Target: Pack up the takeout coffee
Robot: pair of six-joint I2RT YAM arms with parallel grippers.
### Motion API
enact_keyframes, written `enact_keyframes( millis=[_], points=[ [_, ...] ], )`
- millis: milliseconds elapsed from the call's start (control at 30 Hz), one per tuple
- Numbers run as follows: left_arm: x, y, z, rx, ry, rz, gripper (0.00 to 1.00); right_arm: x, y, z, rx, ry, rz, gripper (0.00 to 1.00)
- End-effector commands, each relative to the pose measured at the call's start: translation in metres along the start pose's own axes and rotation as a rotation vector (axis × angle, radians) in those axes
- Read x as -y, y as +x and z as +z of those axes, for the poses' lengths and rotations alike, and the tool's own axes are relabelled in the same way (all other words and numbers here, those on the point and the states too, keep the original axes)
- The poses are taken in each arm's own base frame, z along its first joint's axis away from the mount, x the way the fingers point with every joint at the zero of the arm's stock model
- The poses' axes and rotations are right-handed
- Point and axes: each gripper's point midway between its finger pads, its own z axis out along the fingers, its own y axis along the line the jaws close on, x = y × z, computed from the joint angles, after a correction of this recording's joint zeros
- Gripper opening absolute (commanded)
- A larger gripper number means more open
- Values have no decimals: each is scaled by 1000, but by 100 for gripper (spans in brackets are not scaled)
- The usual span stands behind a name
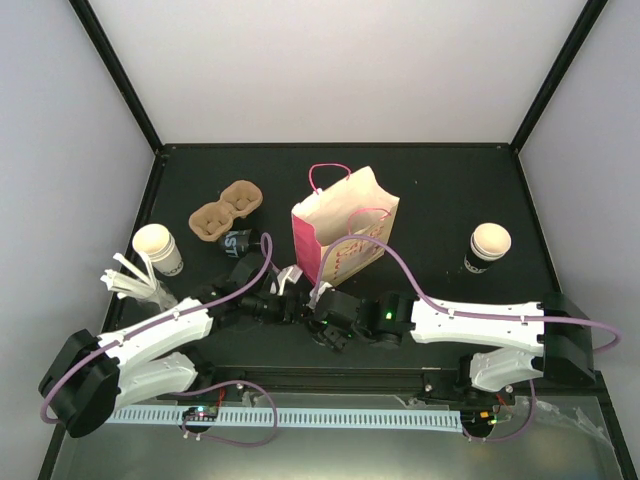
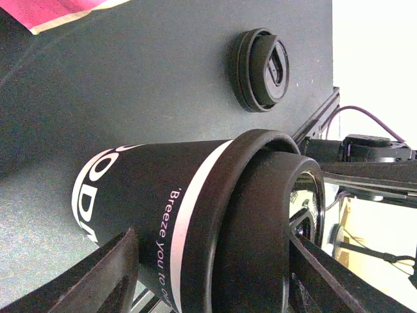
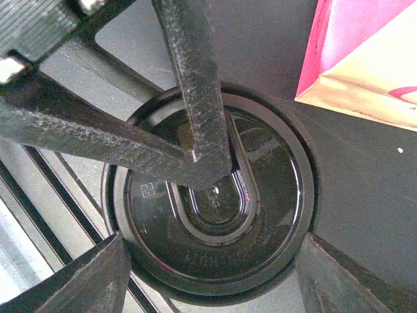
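Observation:
A black paper cup with a white band and a black lid (image 2: 195, 215) stands between my two grippers, hidden under them in the top view. My left gripper (image 2: 215, 261) is rolled on its side. One finger lies by the cup's body and the other crosses the lid (image 3: 215, 215). My right gripper (image 3: 212, 261) looks straight down, with a finger touching the lid's rim on each side. Both meet in front of the bag, left gripper (image 1: 290, 302) and right gripper (image 1: 318, 318). Two unlidded cream-topped cups stand at the left (image 1: 155, 245) and right (image 1: 488, 243). The brown pulp tray (image 1: 225, 210) is empty.
A pink and cream paper bag (image 1: 345, 235) stands open just behind the grippers. A black item with white lettering (image 1: 238, 243) sits by the tray. A spare black lid (image 2: 260, 68) lies on the table. White cutlery-like pieces (image 1: 130, 280) lie at the left edge.

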Motion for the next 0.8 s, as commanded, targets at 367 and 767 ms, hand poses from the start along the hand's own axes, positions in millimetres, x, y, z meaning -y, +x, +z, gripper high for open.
enact_keyframes(
  millis=[367, 767],
  points=[
    [4, -2, 4, -1, -11, 4, 61, 0, 17, 13, -44, 6, 6, 80],
    [5, -1, 2, 1, -11, 2, 61, -6, -8, 19, -5, 20, 13, 77]
  ],
)
